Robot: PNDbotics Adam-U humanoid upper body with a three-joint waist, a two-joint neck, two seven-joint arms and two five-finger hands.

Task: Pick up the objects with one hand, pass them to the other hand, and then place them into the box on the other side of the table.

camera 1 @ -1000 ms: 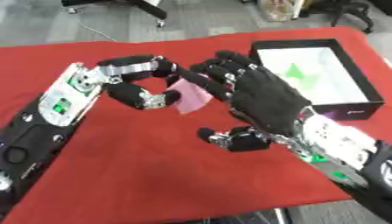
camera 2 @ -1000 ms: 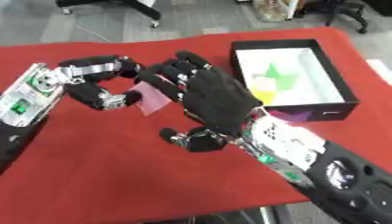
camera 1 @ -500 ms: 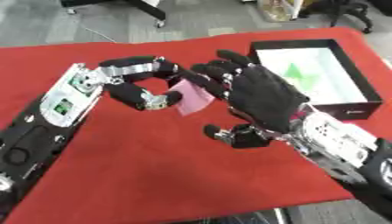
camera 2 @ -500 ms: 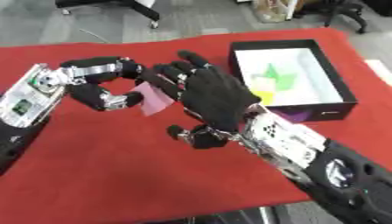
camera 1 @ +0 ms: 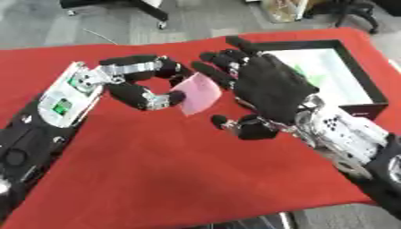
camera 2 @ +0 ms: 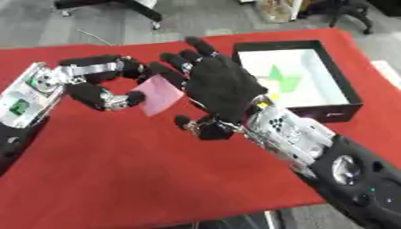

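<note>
A flat pink square piece [camera 1: 198, 93] hangs above the red table, pinched between the thumb and curled fingers of my left hand [camera 1: 139, 85]. My right hand [camera 1: 265, 88] stands open right beside it, its back toward the camera, fingers spread and reaching up past the pink piece's right edge. Whether those fingers touch the piece is hidden. At the right sits a black box [camera 1: 363, 80] with a white floor; green and yellow things [camera 2: 280, 78] lie in it.
The red cloth table [camera 1: 172, 174] spreads out below both hands. Its front edge runs along the bottom of the views. Grey floor and chair legs [camera 1: 153, 11] lie beyond the far edge.
Both hands and the pink piece stay nearly where they were; my right hand's fingers have stayed open.
</note>
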